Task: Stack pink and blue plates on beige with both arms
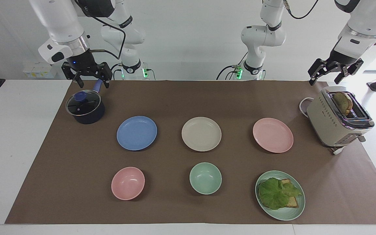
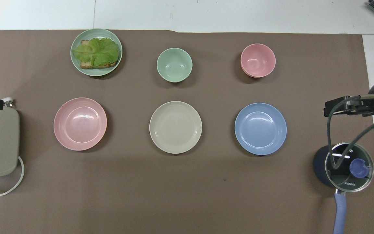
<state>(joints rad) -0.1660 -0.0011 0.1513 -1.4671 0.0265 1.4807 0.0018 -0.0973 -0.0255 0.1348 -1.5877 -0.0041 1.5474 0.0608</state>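
Facing view: blue plate [image 1: 136, 133], beige plate [image 1: 201, 133], pink plate [image 1: 273, 135] in 1 row mid-mat, apart, right gripper [image 1: 90, 82] spread over saucepan [image 1: 85, 108], left gripper [image 1: 327, 76] spread over toaster [image 1: 338, 117]; overhead view: 3 plates unstacked, a dark part, perhaps the left gripper, at the toaster's edge.

The scene was evenly and brightly lit from above, and only short, soft shadows were cast beside the plates on the brown mat [image 1: 77, 182]. Glare was seen on the pot lid [image 2: 348, 167] and faint sheen on the pink plate [image 2: 80, 123]. Daylight washed out the facing view's edge by the toaster [image 1: 338, 119].
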